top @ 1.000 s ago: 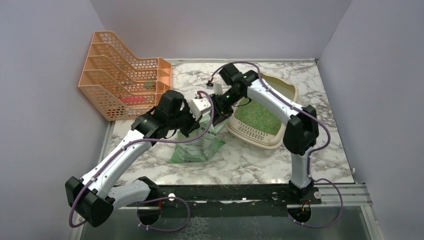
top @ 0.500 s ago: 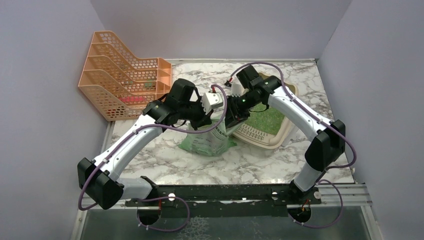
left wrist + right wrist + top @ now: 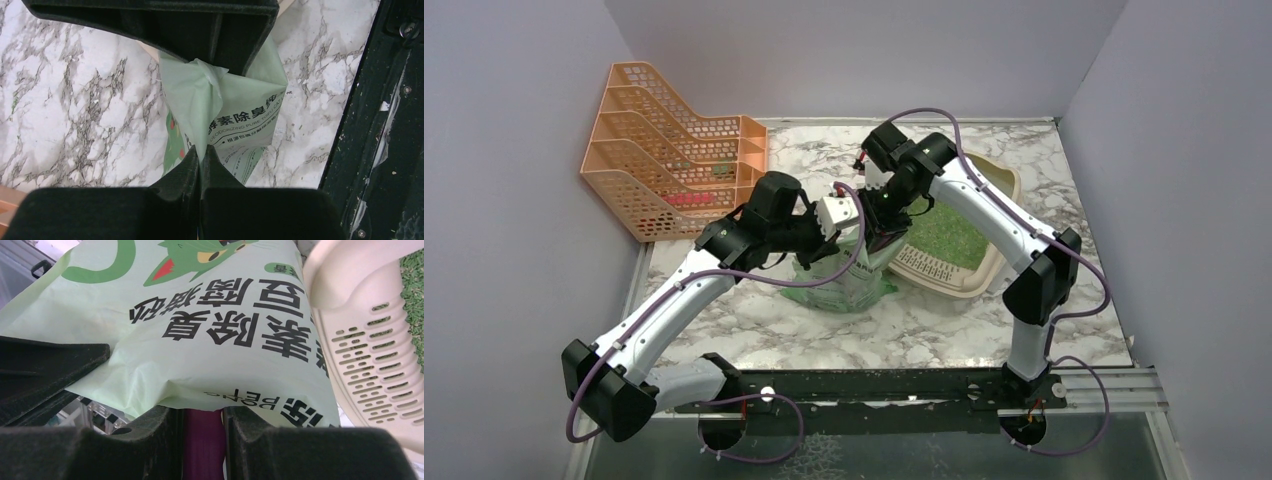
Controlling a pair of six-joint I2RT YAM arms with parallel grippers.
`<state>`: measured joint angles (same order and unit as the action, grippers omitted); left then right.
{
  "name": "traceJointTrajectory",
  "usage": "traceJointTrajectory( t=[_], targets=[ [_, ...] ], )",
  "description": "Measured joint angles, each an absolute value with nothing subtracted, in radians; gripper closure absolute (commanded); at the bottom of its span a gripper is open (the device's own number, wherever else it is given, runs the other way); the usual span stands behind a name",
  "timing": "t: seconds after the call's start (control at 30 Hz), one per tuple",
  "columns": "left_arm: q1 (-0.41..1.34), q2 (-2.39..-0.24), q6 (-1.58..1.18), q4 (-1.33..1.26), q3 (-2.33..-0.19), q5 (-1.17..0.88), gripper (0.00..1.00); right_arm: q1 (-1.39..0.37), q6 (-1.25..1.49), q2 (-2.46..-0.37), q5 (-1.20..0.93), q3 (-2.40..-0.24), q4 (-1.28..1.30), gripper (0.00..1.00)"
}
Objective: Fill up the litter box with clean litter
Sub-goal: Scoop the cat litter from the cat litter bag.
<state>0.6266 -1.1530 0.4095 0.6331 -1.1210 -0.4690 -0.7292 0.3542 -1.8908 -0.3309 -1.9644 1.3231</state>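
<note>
The green bag of clean litter point(image 3: 844, 285) stands on the marble table, just left of the beige litter box point(image 3: 944, 285). Green granules point(image 3: 939, 232) lie inside the box. My left gripper point(image 3: 854, 222) is shut on the bag's bunched top; in the left wrist view its jaws point(image 3: 200, 152) pinch the bag's thin fold point(image 3: 240, 115). My right gripper point(image 3: 879, 228) is pressed against the bag from the box side. In the right wrist view it point(image 3: 202, 412) is shut on a magenta scoop handle point(image 3: 202, 440), and the bag point(image 3: 210, 325) hides the rest of the scoop. The slotted lip point(image 3: 360, 350) is on the right.
An orange mesh file rack point(image 3: 674, 150) stands at the back left corner. Purple walls close in the table on three sides. A dark metal rail point(image 3: 874, 385) with the arm bases runs along the near edge.
The bag went from lying slumped to standing, shifted right toward the litter box. Both grippers then drew back slightly left, still meeting at the bag's top.
</note>
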Motion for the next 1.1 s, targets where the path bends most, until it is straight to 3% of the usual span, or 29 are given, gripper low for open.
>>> traceJointTrajectory(
  t=[0.33,0.7,1.1],
  targets=[
    [0.631,-1.154,0.425,0.628,-1.121,-0.464,1.00,-0.735,0.377,-1.866,-0.279,-1.969,1.353,0.99],
    [0.629,-1.159,0.431,0.625,-1.097,-0.430,1.00,-0.739,0.323,-2.030,-0.312,-2.104,1.393,0.99],
    [0.629,-1.171,0.432,0.627,-1.097,-0.421,1.00,-0.718,0.260,-2.008,-0.419,-2.014,1.294,0.99]
  ],
)
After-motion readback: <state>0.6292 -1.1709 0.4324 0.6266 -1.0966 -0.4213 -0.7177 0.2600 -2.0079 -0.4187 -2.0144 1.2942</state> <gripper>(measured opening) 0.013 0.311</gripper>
